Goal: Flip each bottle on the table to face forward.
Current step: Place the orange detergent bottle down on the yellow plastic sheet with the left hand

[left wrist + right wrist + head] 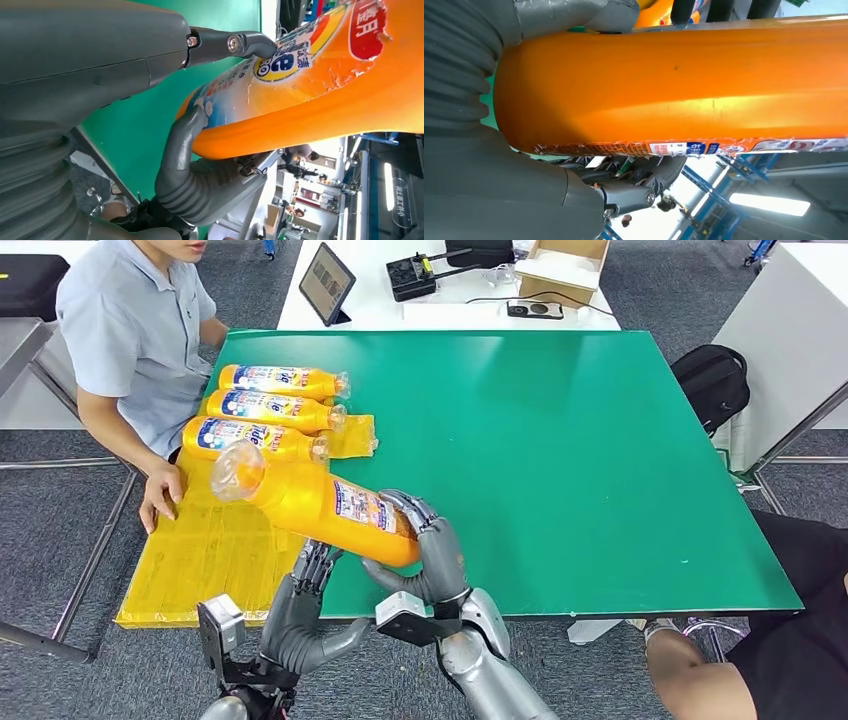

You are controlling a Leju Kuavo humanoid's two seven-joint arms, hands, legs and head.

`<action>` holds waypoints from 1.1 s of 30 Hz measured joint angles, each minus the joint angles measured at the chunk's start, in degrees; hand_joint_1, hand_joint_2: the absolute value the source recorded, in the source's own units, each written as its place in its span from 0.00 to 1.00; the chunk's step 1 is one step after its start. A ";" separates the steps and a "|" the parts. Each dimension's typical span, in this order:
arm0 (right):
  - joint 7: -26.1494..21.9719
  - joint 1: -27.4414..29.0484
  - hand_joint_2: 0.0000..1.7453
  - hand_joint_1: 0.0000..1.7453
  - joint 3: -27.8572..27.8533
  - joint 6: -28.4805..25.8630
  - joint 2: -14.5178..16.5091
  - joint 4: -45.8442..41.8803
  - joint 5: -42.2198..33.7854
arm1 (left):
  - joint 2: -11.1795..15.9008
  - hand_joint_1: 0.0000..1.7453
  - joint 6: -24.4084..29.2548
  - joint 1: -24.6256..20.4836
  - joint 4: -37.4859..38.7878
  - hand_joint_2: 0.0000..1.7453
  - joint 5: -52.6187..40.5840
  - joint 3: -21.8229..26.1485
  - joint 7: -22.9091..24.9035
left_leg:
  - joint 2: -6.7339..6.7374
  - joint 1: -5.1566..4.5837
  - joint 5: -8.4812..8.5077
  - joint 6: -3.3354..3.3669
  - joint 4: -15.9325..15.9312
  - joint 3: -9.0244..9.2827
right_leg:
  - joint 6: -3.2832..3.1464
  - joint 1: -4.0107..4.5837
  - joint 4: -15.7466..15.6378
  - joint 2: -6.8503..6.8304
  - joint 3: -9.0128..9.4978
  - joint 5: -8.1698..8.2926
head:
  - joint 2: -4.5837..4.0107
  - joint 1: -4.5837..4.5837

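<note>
Above green table (560, 440), smooth, likely slippery orange plastic bottle (320, 502) is clasped by right hand (425, 550); left hand (300, 605) touches it, grip unclear.

left hand (300, 605): fingers spread, touching | right hand (425, 560): fingers wrapped, holding
</note>
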 joint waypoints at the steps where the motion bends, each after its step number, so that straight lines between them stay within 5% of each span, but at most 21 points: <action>1: -0.02 -0.30 1.00 1.00 0.48 -0.50 0.11 0.46 -0.08 | -0.01 0.00 -0.02 -0.14 0.07 1.00 0.53 0.03 0.29 | 0.00 0.00 0.00 0.00 0.00 0.00 | 0.00 0.00 0.00 0.00 0.00 0.00 | 0.00 0.00; 7: -0.04 -1.67 1.00 1.00 3.21 -1.75 0.55 2.65 -1.35 | -0.05 0.00 1.22 -0.56 0.30 1.00 2.27 0.41 -0.33 | 0.01 0.00 0.00 0.00 0.00 0.00 | 0.00 0.01 0.00 0.00 -0.04 0.00 | 0.00 0.00; 16: -0.09 -0.82 1.00 1.00 8.62 -2.55 1.80 5.46 -2.38 | -2.75 0.00 14.94 -2.50 -2.26 1.00 -2.28 1.39 -4.53 | -0.02 0.00 0.00 0.00 0.00 -0.03 | 0.00 0.00 0.00 -0.01 -0.04 0.00 | 0.00 0.02; 26: -0.09 -0.81 1.00 1.00 10.82 -3.04 2.09 6.86 -3.89 | -3.35 0.00 11.84 -3.04 -3.04 1.00 7.22 1.34 -3.59 | 0.00 0.00 0.00 0.00 0.00 -0.03 | 0.00 0.00 0.00 0.00 -0.06 0.00 | 0.00 0.01; 30: -0.09 -0.79 1.00 1.00 10.91 -3.15 1.99 7.40 -4.49 | -2.71 0.98 7.75 -3.23 -3.07 1.00 10.54 1.40 -2.04 | 0.01 0.00 0.00 0.00 0.00 -0.03 | 0.00 0.00 0.00 0.00 -0.08 0.00 | 0.00 0.00; 33: -0.09 -0.79 1.00 1.00 10.91 -3.16 1.89 7.57 -4.71 | -1.82 1.00 5.48 -3.42 -3.01 1.00 10.86 1.41 -1.25 | 0.01 0.00 0.00 0.00 0.00 -0.03 | 0.00 0.00 0.00 0.00 -0.09 0.00 | 0.00 0.00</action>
